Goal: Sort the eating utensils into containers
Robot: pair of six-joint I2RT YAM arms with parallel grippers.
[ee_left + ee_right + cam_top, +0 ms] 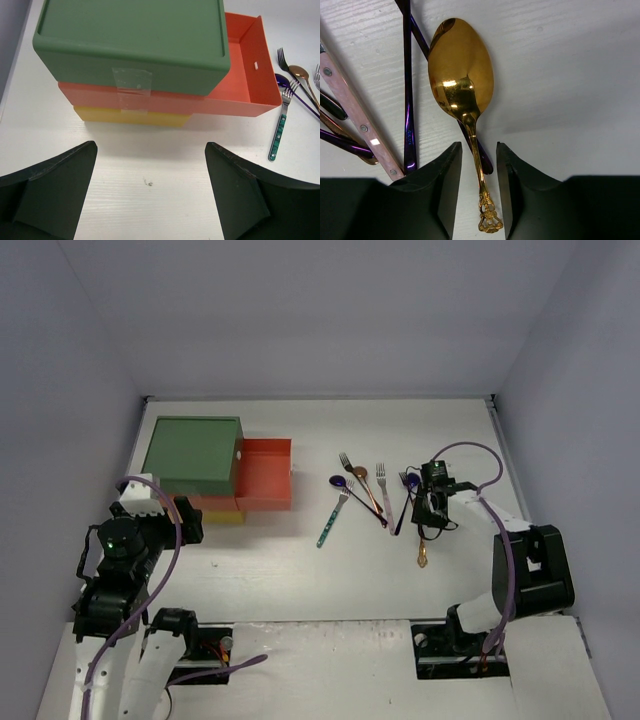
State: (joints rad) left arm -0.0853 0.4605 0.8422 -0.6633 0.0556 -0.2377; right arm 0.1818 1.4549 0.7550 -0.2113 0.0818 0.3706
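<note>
**Spoon pick-up, right arm: entry for the step in hand**

Item: gold spoon (461, 70), bowl facing away from the wrist, ornate handle end nearest it. It lies on the white surface (560, 75) at the right edge of the utensil cluster (362, 490), crossing over a purple handle (408, 75).

Right end effector (479, 147): fingers narrowly apart and straddling the spoon's thin handle, with a sliver of gap on each side. Not yet clamped.

Left end effector (151, 146): fingers wide apart and holding nothing, facing the drawer unit (130, 30).

Destination: the orange-red drawer (250, 55) stands pulled open and looks empty. The yellow drawer (130, 116) beneath it is closed. Both are well apart from the spoon, on the left.

Handling note (judgement): the step is the grasp.
- Centre the handle between the pads before closing.
- Grip the plain shaft, not the ornate end.
- Lift straight up, so the purple piece underneath is not dragged along.
- The polished metal is likely slippery, so confirm the hold before moving across.
</note>
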